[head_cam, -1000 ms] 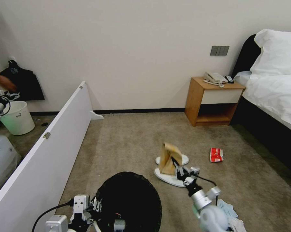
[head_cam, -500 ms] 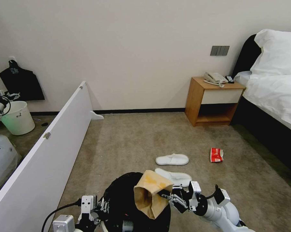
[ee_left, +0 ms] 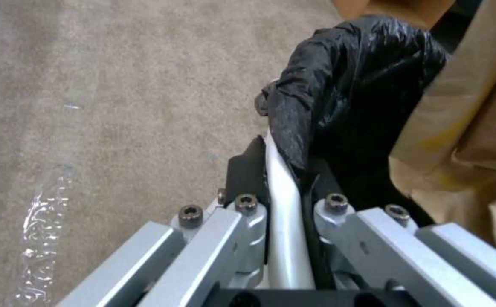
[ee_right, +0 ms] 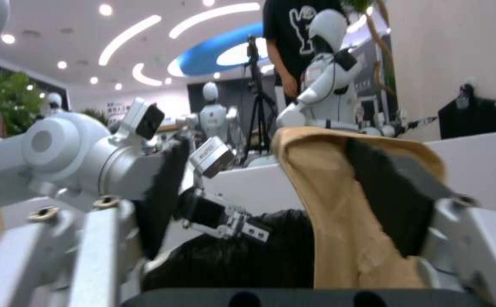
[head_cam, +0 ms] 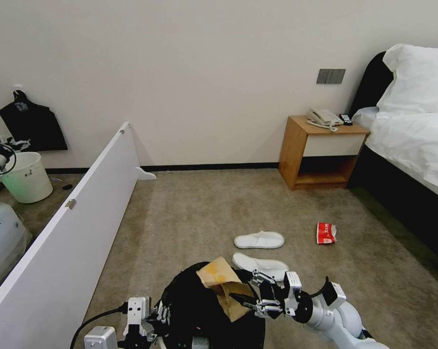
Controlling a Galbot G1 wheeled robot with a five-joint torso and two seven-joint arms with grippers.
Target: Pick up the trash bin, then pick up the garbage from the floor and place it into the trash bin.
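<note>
The trash bin (head_cam: 195, 310), with its black liner (ee_left: 350, 98) over the rim, hangs at the bottom centre of the head view. My left gripper (head_cam: 156, 315) is shut on its white rim (ee_left: 285, 213). A brown paper bag (head_cam: 221, 281) lies tilted across the bin's mouth. My right gripper (head_cam: 250, 288) is open beside it; in the right wrist view the bag (ee_right: 339, 213) leans on one finger pad (ee_right: 395, 200). Two white slippers (head_cam: 259, 239) (head_cam: 260, 264) and a red snack packet (head_cam: 326, 232) lie on the carpet beyond.
A long white panel (head_cam: 83, 213) runs along the left. Behind it stand a plain white bucket (head_cam: 27, 177) and another robot's arm. A wooden nightstand (head_cam: 320, 150) and a bed (head_cam: 413, 140) are at the right. Open carpet lies ahead.
My right gripper carried the paper bag from above the slippers back over the bin, then spread its fingers. The bag now sits on the bin's mouth.
</note>
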